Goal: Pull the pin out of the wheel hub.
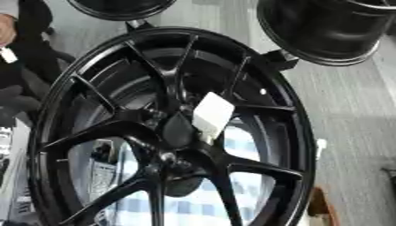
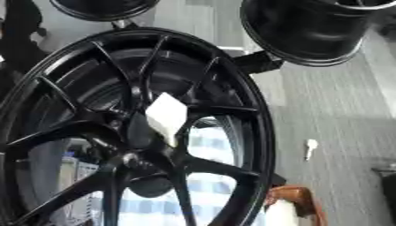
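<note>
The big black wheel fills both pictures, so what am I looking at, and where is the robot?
Both pictures come from two camera eyes in a robot's head, taken at the same moment, so they look almost alike. The robot has two arms with hands, but only the left hand's grey fingers show, at the left edge of the left eye view, and nothing is seen being held.

The glossy black spoked wheel rim stands close to the camera. In its middle is the dark hub, where the spokes meet. A white cube-shaped block is in front of the spokes. I cannot make out a pin for certain.

Behind it stand two more black rims: one at the top right and one at the top edge.

On the grey floor to the right lies a small white object, and a brown curved thing peeks in at the bottom.
</note>
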